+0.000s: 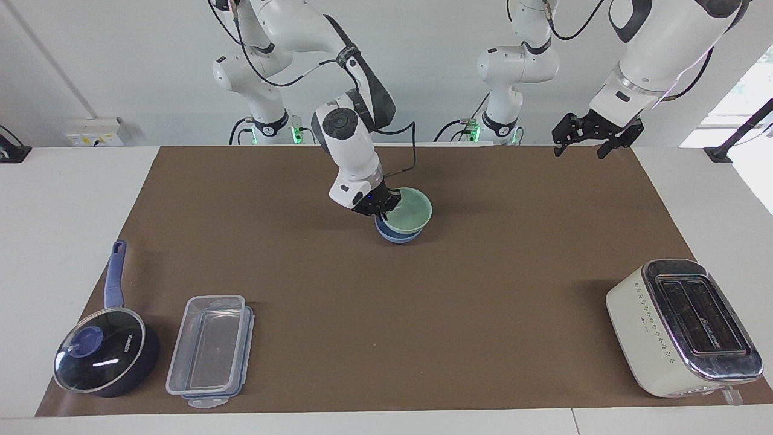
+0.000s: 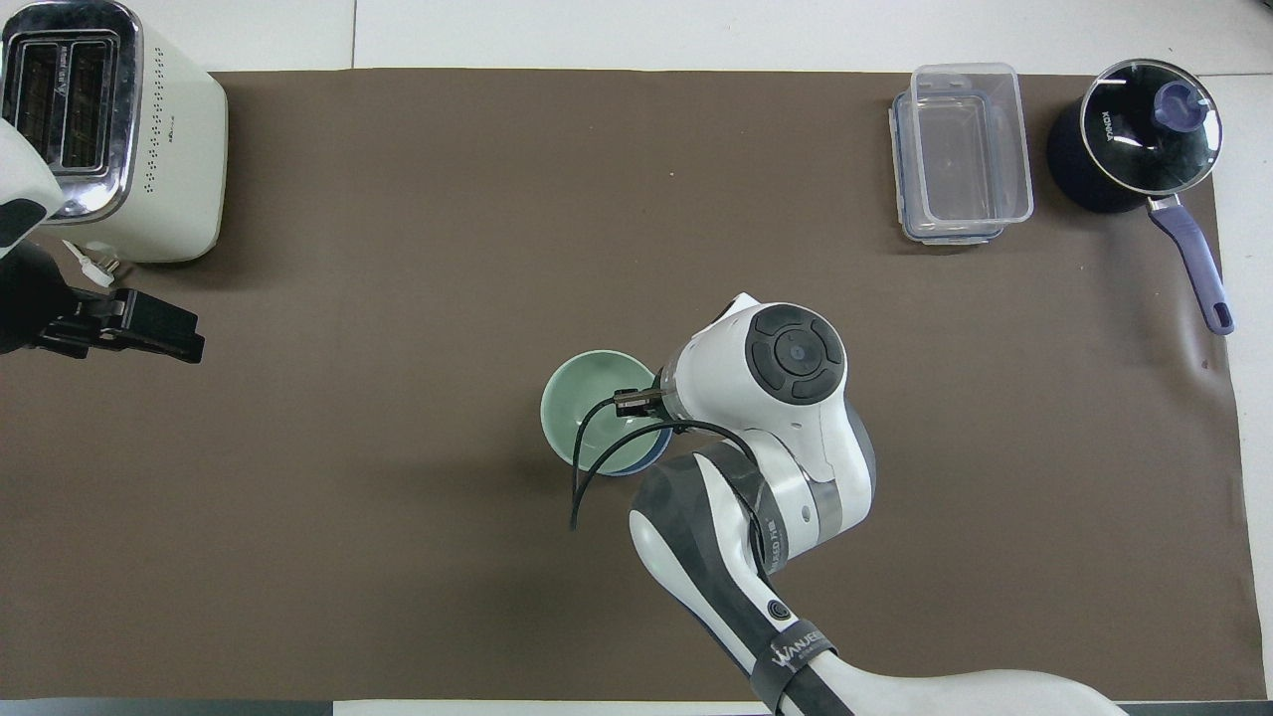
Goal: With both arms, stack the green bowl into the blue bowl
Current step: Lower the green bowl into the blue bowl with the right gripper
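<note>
A white counter (image 1: pixel 60 199) carries a wide brown mat (image 1: pixel 483 254), with a plain pale wall at the robots' end. At the middle of the mat, the green bowl (image 1: pixel 412 211) sits in the blue bowl (image 1: pixel 392 235), slightly askew, so a sliver of blue rim shows beneath it. The right gripper (image 1: pixel 380 207) is clenched on the green bowl's rim, at the side toward the right arm's end. The left gripper (image 1: pixel 589 138) hangs released, waiting in the air over the mat's edge at the left arm's end.

Toward the right arm's end, farther from the robots, a clear plastic container (image 1: pixel 208 350) rests on its lid, with nothing in it; beside it stands a dark saucepan (image 1: pixel 102 359) under a glass lid. A cream toaster (image 1: pixel 682 326) stands at the left arm's end.
</note>
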Available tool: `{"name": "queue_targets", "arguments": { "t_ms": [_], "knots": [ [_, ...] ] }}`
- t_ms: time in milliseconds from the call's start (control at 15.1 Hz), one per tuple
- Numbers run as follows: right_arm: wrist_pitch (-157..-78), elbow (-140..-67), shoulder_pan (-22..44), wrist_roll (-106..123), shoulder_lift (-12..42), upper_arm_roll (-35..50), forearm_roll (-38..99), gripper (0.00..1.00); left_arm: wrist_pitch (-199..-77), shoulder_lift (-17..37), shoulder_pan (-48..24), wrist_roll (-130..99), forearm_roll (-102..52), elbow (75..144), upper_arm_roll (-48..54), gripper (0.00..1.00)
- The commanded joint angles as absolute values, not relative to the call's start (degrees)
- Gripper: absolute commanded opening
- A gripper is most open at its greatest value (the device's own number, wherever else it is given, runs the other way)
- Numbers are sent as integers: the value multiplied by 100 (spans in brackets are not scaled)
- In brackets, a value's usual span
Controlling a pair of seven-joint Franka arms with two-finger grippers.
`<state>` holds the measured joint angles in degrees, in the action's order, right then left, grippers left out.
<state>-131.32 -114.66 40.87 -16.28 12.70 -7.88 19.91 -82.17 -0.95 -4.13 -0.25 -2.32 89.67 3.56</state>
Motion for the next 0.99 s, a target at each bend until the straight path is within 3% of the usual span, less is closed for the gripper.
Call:
{"name": "queue_targets", "arguments": {
  "t_ms": [0, 929],
  "knots": [
    [-13236, -11566, 4078, -1477, 1222, -765, 1969, 0, -8332, -176, -422, -79, -114, 9079, 360, 100],
    [-13342, -11610, 4025, -1450, 1283, -765, 1775, 0, -8332, -185, -422, -106, -114, 9088, 360, 100]
  ]
}}
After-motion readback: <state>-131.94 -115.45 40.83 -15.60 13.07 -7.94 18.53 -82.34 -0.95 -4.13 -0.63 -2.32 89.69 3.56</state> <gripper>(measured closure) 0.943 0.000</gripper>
